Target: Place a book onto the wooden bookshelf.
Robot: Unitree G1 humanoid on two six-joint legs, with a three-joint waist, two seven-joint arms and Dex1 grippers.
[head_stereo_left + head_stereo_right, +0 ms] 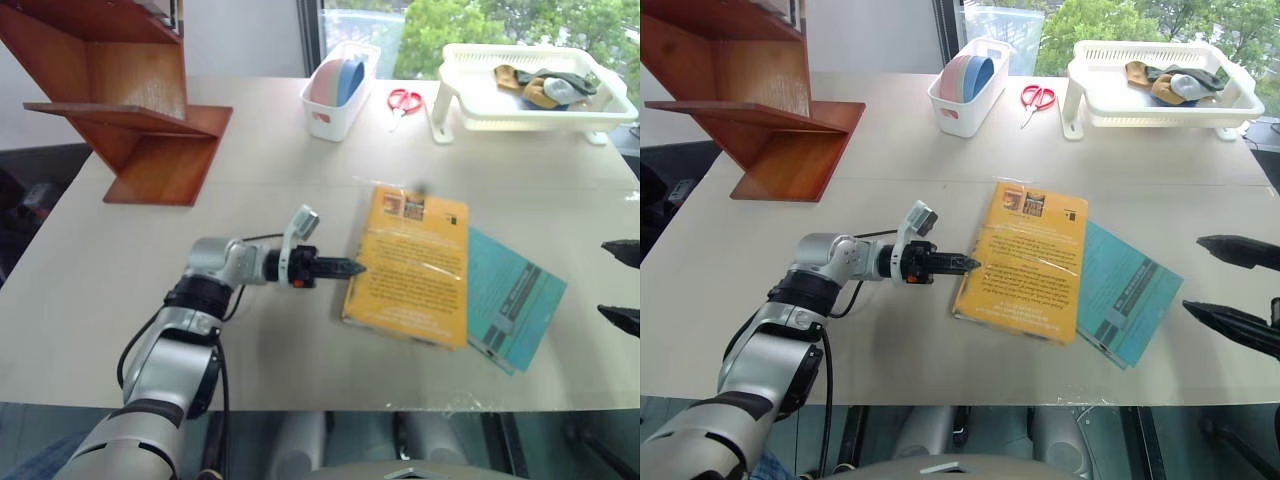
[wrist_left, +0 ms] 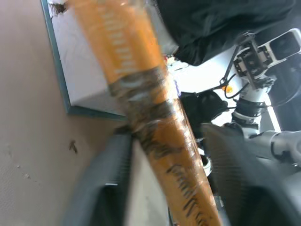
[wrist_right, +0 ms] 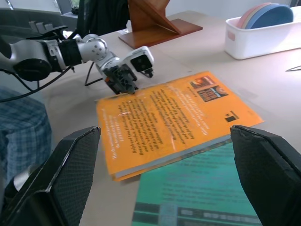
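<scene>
The left gripper (image 1: 965, 264) is closing on the left edge of the book (image 1: 412, 262) — lying on the table (image 1: 250, 200), overlapping a teal book (image 1: 515, 300) — where its glossy wrap risks slipping; the right gripper (image 1: 1230, 285) is standing open.

Bare tabletop (image 1: 260, 190) runs open between the wooden bookshelf (image 1: 140, 110) at the far left and the book (image 1: 410, 265), with nothing lying across that stretch. The book's left edge is taken up by the left gripper (image 1: 350, 268), its jaws on either side of that edge; whether they press it is hard to say. On the book's right a teal book (image 1: 520, 300) lies partly under it, blocking a low approach from that side. The right gripper (image 1: 1230, 285) hangs wide apart beyond it. Along the far edge, a white bin (image 1: 340, 90), red scissors (image 1: 404, 100) and a white tray (image 1: 520, 85) crowd the middle and right.
</scene>
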